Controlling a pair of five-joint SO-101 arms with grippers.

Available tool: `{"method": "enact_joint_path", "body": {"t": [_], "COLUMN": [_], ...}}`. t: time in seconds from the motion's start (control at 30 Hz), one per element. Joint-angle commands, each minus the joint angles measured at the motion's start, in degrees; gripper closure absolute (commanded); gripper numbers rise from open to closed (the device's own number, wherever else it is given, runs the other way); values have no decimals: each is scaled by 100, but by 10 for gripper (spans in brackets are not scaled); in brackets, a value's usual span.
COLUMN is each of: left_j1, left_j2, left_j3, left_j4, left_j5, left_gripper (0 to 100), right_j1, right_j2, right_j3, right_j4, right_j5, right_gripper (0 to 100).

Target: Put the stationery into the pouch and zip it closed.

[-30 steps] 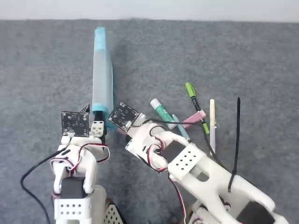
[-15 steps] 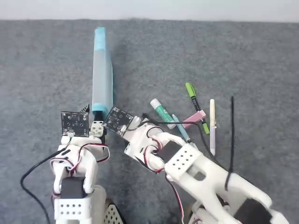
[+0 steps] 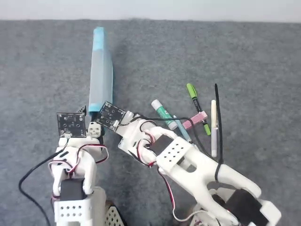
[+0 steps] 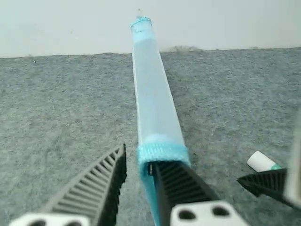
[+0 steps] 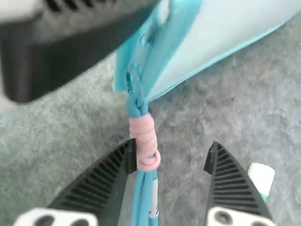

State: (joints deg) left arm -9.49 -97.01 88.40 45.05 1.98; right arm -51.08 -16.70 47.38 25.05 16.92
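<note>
Pouch (image 3: 101,70) is standing on its long edge on the grey counter (image 3: 47,61), left of centre in the high view, running from the arms' wrist ends away toward the far edge. Its zip is not yet closed over any stationery, and all the items are lying outside it on the counter. The left gripper (image 4: 137,165) is sitting at the near end of the pouch with its fingers apart. The blue-banded end of the pouch is lying against the inner face of one finger, and a clear gap is showing to the other. The right gripper (image 5: 173,148) is reaching across to the same end, also with its fingers apart. The zipper pull (image 5: 145,136), a pink coil on a blue cord, is hanging from the pouch corner and touching the tip of one finger, well apart from the other. The stationery is lying in a loose group to the right of the pouch. The glue stick (image 3: 163,114) is nearest, with the blue pen (image 3: 182,129) just beside it. The pink block (image 3: 195,120) is touching the green pen (image 3: 196,106), and the white pen (image 3: 214,127) is lying farthest out.
</note>
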Motion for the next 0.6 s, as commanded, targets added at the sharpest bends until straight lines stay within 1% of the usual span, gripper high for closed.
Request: {"method": "enact_joint_path", "body": {"t": [0.0,0.13,0.23,0.4,0.57], "left_j1": [-53,-53,-53,-53,-26], "left_j2": [88,97,97,97,97], "left_j3": [-48,-84,-171,-681,-945], "left_j4": [-229,-185,-167,519,800], "left_j5": [70,79,79,105,114], "left_gripper": [928,928,928,928,928], "right_j1": [-31,-13,22,66,145], "right_j2": [-57,-22,-13,154,593], "right_j3": [-255,-308,-352,-360,-580], "right_j4": [-242,-180,-180,-242,-242], "right_j5": [114,510,589,624,580], "right_gripper": [783,782,780,780,780]}}
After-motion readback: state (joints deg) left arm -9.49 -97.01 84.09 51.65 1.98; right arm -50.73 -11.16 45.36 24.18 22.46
